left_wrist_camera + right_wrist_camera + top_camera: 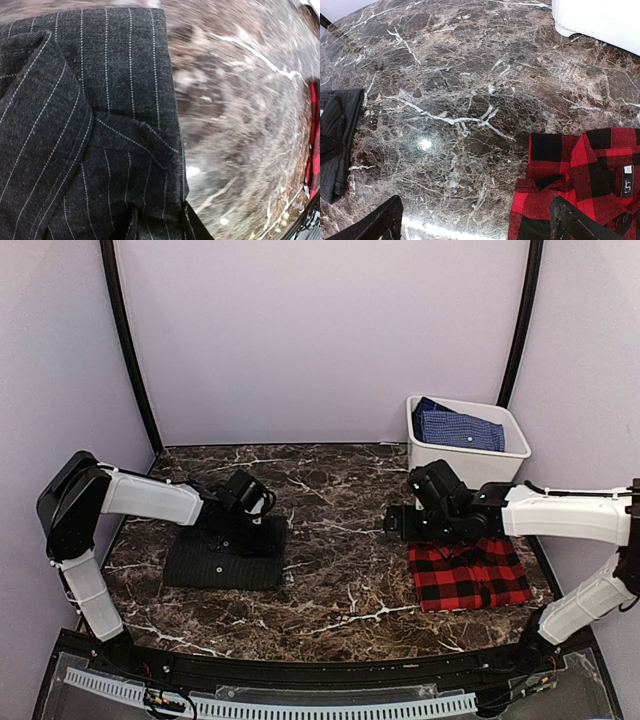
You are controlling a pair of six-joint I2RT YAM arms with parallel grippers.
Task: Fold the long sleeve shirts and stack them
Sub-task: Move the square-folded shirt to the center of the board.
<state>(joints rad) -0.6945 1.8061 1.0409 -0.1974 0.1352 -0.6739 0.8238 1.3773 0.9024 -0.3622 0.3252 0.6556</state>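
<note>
The charcoal pinstriped shirt (225, 558) lies folded on the left of the table. My left gripper (232, 523) is low at its right edge. In the left wrist view the shirt (75, 125) fills the left side, and my left gripper (162, 227) is partly open at a fold by its right edge. The red-and-black plaid shirt (470, 575) lies folded on the right. My right gripper (402, 524) is open and empty just past its far left corner. In the right wrist view the gripper (475, 225) is above bare marble, with the plaid shirt (580, 175) under its right finger.
A white bin (468, 455) holding a blue patterned shirt (458, 427) stands at the back right, close behind my right arm; its wall shows in the right wrist view (600, 20). Dark marble table (340, 570) lies between the two shirts. Purple walls enclose the table.
</note>
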